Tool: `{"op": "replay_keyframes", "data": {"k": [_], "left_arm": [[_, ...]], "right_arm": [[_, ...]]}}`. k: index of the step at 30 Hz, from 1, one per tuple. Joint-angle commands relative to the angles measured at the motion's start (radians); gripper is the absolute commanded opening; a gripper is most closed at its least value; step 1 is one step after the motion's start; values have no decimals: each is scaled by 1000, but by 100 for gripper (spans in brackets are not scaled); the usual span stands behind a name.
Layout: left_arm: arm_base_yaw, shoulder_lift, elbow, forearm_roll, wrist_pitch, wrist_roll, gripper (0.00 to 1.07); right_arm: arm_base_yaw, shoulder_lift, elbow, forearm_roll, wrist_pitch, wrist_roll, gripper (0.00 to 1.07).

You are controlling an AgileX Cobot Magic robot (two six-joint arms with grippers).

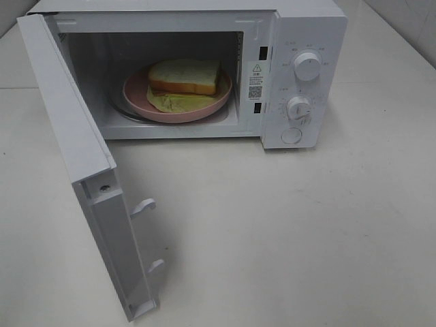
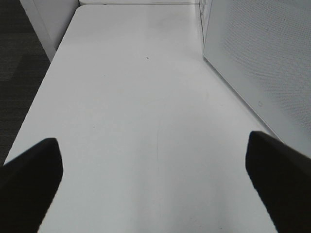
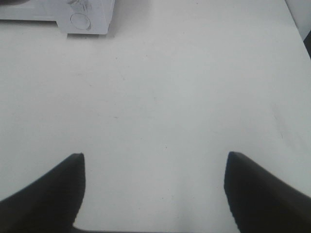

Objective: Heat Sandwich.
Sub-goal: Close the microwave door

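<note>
The sandwich sits on its pink plate inside the open microwave, so the next move is probably swinging the door shut (left gripper and right gripper both hover spread and empty over the table).

Right wrist view. Right gripper: two dark fingers spread wide, nothing between them, only bare white table in the gap. No contact with any object visible.

Table surface: matte white, a few faint specks and scuffs.

Well ahead of the gripper, off to one side: lower corner of the white microwave, control-panel end, resting on the table. Round button visible on it; the markings above it are too blurred to read.

Table edge visible at one side, with something dark beyond it that cannot be identified.
</note>
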Motion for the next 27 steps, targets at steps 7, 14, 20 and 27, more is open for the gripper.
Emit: {"op": "replay_keyframes", "data": {"k": [7,14,20,27], "left_arm": [[2,-29,2,-7,-11,0,98],[2,-29,2,-7,-11,0,98],[2,-29,2,-7,-11,0,98],[2,-29,2,-7,-11,0,98]], "right_arm": [[-7,-155,4,1,-9,-5,74],[-7,-152,4,2,-9,-5,74],[-7,-152,4,2,-9,-5,74],[-7,-152,4,2,-9,-5,74]]}}
